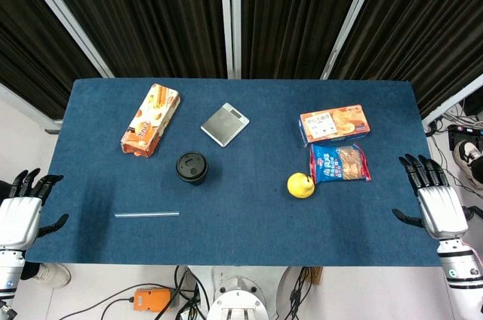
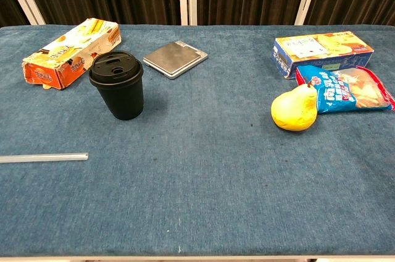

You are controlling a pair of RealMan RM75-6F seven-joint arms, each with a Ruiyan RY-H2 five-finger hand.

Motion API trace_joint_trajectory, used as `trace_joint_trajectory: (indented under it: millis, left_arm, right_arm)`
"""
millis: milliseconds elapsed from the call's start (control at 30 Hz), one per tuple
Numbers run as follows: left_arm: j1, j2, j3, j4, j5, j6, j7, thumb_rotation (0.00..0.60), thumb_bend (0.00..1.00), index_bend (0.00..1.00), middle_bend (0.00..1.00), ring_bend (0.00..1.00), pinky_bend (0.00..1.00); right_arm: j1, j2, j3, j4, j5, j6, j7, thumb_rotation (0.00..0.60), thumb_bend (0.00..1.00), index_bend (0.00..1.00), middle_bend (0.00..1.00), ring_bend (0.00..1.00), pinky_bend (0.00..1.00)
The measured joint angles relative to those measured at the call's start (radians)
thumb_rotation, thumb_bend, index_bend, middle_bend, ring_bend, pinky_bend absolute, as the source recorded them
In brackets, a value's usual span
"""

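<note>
My left hand [image 1: 21, 210] hangs off the table's left edge, fingers spread, holding nothing. My right hand [image 1: 434, 199] sits at the table's right edge, also spread and empty. Neither hand shows in the chest view. A clear straw [image 1: 147, 214] [image 2: 43, 157] lies flat near the front left, nearest my left hand. A black lidded cup [image 1: 192, 167] [image 2: 116, 85] stands upright left of centre. A yellow pear [image 1: 301, 185] [image 2: 295, 109] lies right of centre, touching a blue snack bag [image 1: 339, 164] [image 2: 345, 90], the thing closest to my right hand.
The table has a blue cloth [image 1: 241, 237]. An orange carton [image 1: 151, 119] [image 2: 72, 52] lies at the back left. A small silver scale [image 1: 225, 124] [image 2: 175, 59] sits at back centre. An orange-and-blue biscuit box [image 1: 333, 124] [image 2: 323, 51] lies behind the snack bag.
</note>
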Motion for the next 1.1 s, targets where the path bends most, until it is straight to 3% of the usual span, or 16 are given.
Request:
trace_joint_trajectory:
  millis: [133,467,600,833,1100]
  left_arm:
    - [-0.004,-0.002,-0.001,-0.002,0.0,-0.006,0.023,0.6,0.14,0.19,0.2,0.08,0.0]
    - [-0.036,-0.04,0.012,-0.029,0.043,-0.036,0.18,0.6,0.18,0.33,0.23,0.14,0.0]
    - [-0.058,-0.078,0.026,-0.042,0.066,-0.075,0.292,0.6,0.2,0.38,0.24,0.15,0.0]
    - [-0.111,-0.172,0.041,-0.074,0.073,-0.183,0.439,0.6,0.23,0.38,0.24,0.14,0.0]
    - [-0.159,-0.269,0.029,-0.093,0.005,-0.271,0.553,0.6,0.24,0.4,0.24,0.13,0.0]
  right_arm:
    - [-0.006,0.005,0.004,-0.004,0.0,0.018,-0.002,0.6,0.2,0.02,0.12,0.0,0.11]
    - [-0.027,0.024,0.006,-0.012,-0.008,0.063,-0.001,0.6,0.2,0.02,0.12,0.0,0.11]
    - [-0.03,0.026,0.002,-0.009,-0.01,0.063,0.003,0.6,0.2,0.02,0.12,0.0,0.11]
    - [-0.032,0.026,-0.003,-0.006,-0.009,0.058,0.006,0.6,0.2,0.03,0.12,0.0,0.11]
    - [-0.039,0.03,-0.004,-0.004,0.003,0.057,0.011,0.6,0.2,0.03,0.12,0.0,0.11]
